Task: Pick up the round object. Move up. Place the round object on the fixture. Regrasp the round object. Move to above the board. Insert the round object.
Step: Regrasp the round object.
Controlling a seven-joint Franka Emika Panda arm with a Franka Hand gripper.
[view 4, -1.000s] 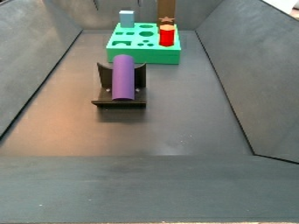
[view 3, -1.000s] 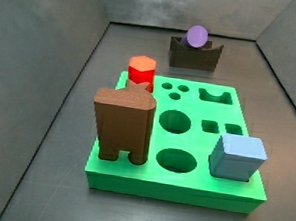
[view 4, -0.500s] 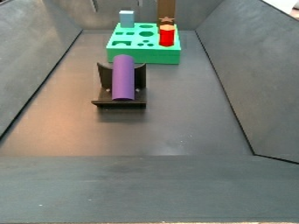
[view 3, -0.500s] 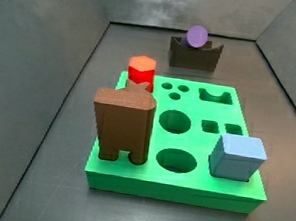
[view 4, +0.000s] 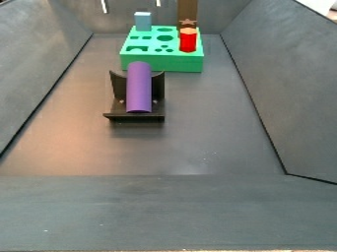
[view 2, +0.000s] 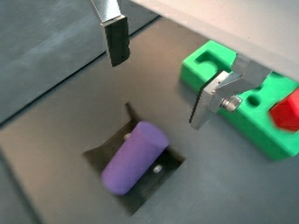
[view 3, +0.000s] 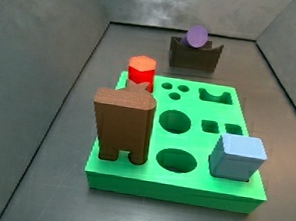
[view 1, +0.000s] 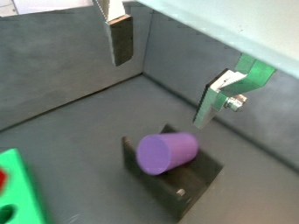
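My jaws (view 2: 160,77) wide open, empty, hanging above round object (view 2: 131,157). Not touching it. Round object lies on its side in notch of fixture (view 4: 133,110), purple end visible in side view (view 3: 197,36). Board (view 3: 201,139) sits well apart from fixture, carrying red peg (view 3: 141,69), brown arch block (view 3: 122,124), blue cube (view 3: 238,157).

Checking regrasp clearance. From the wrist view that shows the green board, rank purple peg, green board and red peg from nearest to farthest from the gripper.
The gripper is open and hangs above the floor, holding nothing.
1. Purple peg: lying in the fixture, just past the fingertips.
2. Green board: off to one side, behind one finger.
3. Red peg: standing on the board, at the picture's edge.
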